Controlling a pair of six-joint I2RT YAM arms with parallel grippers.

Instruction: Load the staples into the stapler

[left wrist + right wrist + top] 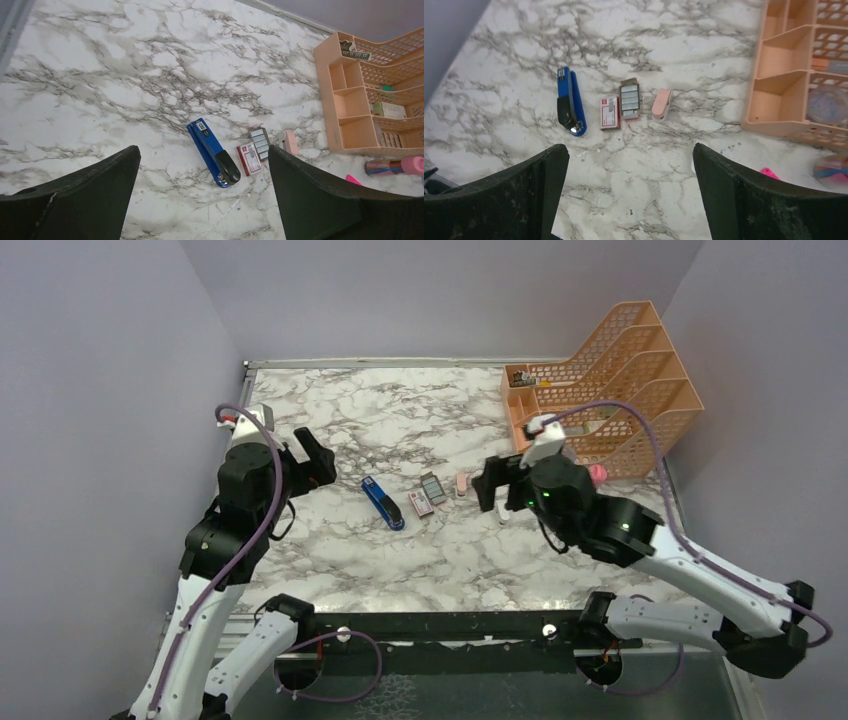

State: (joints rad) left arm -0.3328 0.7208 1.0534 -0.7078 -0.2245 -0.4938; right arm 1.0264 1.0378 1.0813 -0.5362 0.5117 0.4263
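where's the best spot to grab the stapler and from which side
Probably best: pinch the stapler across its narrow width near mid-length, coming straight down from above. It lies flat on the table, long and slim, so its two long sides suit a parallel pinch. The staple box lies beside it, not touching, leaving room.
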